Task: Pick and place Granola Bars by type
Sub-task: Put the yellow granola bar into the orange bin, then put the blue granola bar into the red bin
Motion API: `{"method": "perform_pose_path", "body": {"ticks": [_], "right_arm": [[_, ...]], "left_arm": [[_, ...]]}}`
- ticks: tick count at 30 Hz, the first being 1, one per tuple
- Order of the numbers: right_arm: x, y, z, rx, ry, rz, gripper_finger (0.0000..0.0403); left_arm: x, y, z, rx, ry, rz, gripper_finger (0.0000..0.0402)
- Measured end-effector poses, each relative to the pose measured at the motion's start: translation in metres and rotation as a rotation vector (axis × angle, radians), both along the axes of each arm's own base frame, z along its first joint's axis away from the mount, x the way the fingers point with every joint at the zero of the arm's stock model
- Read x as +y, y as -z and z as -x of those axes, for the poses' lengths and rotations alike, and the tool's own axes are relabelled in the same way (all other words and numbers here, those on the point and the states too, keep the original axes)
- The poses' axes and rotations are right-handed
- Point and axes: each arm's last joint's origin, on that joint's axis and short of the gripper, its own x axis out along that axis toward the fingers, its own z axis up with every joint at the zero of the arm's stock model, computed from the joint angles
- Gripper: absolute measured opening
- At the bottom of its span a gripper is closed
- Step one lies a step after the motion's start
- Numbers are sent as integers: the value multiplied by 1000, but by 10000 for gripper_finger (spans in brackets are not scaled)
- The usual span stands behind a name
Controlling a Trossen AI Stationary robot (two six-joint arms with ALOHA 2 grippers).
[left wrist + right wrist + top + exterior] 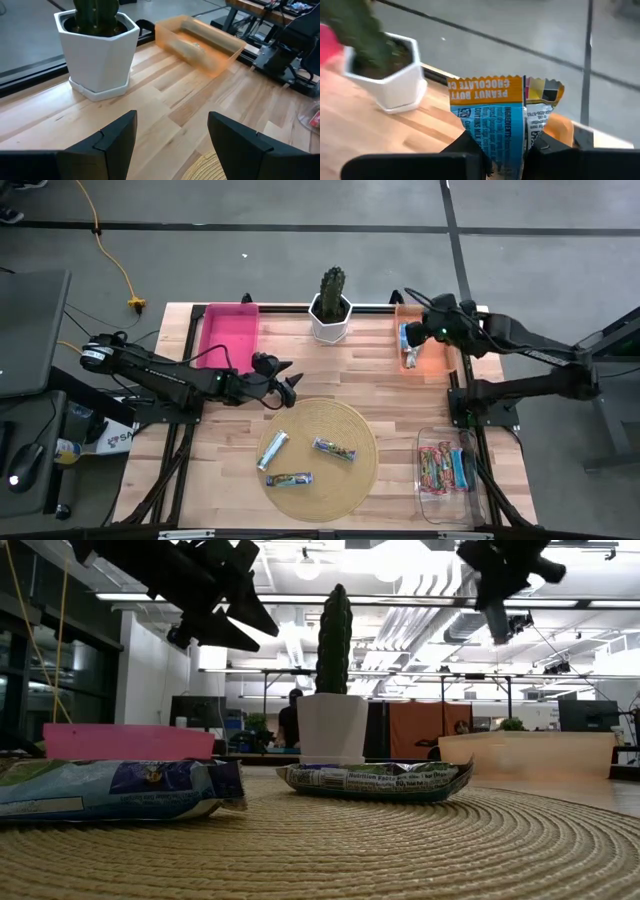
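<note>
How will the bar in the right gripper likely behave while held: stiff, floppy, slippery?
The bar stands upright above the right gripper, so probably fairly stiff and light. Its crimped end flares, so likely crushable. The glossy wrapper may slip.

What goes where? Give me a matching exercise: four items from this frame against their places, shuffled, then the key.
1 pink bin
2 cactus pot
3 right gripper
4 clear tray

A over the orange bin
B far left corner of the table
C near right edge
D far edge, middle

Pairs: 1-B, 2-D, 3-A, 4-C
</note>
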Motion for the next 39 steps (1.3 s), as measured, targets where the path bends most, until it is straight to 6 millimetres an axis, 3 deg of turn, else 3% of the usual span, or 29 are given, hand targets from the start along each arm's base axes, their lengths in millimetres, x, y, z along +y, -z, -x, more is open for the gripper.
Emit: {"method": "perform_pose_path", "body": {"ticks": [6, 20, 27, 39], "right_arm": [[-25, 28, 6, -10, 90, -129, 55], [-76, 122, 42, -176, 218, -451, 55], [-79, 126, 47, -179, 186, -476, 67], [-82, 118, 45, -189, 151, -439, 147]], "left_arm": [[0, 1, 0, 9, -4, -3, 241], [0, 2, 1, 26, 21, 10, 241], [-1, 3, 1, 30, 42, 23, 241], [-1, 2, 0, 19, 37, 39, 241]]}}
